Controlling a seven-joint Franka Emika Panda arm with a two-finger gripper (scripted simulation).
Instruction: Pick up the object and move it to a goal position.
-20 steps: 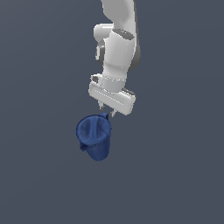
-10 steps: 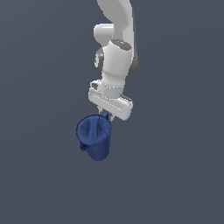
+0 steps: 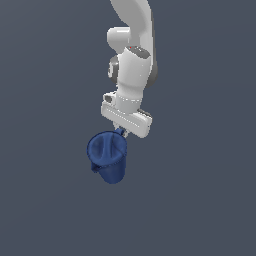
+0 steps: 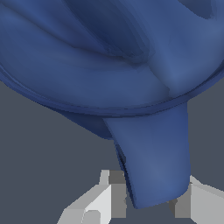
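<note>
The dark blue tapered pitcher stands below my white arm in the exterior view, its wide lidded rim facing the camera and its narrower base pointing down. My gripper is shut on a part sticking out from the pitcher's rim. In the wrist view the pitcher fills most of the frame. Its blue tab-like part runs down between my two fingertips. My gripper clamps this part from both sides.
A plain dark grey surface lies all around. No other objects show in either view.
The arm has come down a little and the pitcher has stayed in place, held at the rim.
</note>
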